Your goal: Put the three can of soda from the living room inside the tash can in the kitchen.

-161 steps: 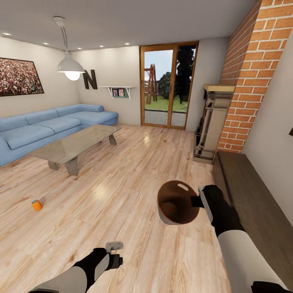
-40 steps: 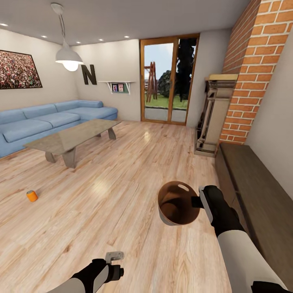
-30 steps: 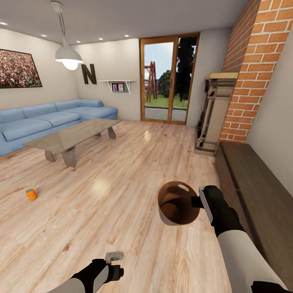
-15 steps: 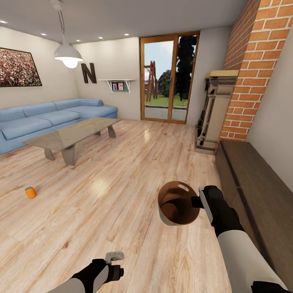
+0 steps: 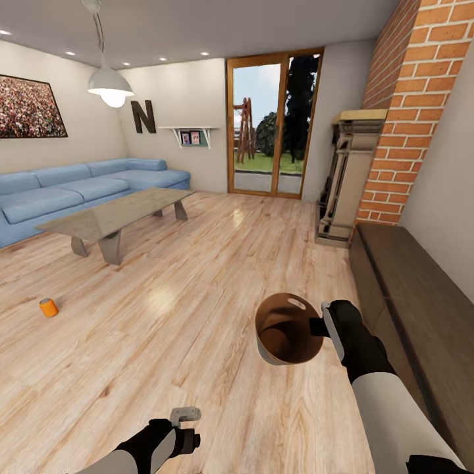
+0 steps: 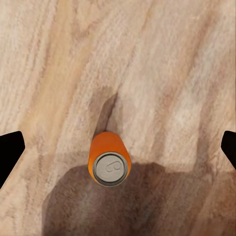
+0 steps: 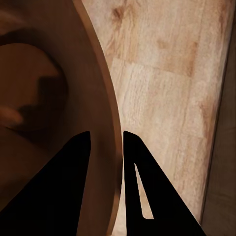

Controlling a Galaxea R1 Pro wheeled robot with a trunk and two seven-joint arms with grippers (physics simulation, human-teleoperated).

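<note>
Left gripper [image 6: 118,147] spread wide, pointing straight down at an upright orange can [image 6: 110,160] on the floor [image 6: 162,59], can centred btwn the fingers. Right gripper [image 7: 105,142] pinches the bin [image 5: 288,329] rim. 2nd can [image 5: 47,307] well off to the left, this side of the low table.

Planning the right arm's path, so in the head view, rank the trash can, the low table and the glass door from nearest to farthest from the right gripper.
1. tash can: clamped by the right gripper at its rim.
2. low table: across the floor, left, beside the sofa.
3. glass door: in the far wall.
</note>
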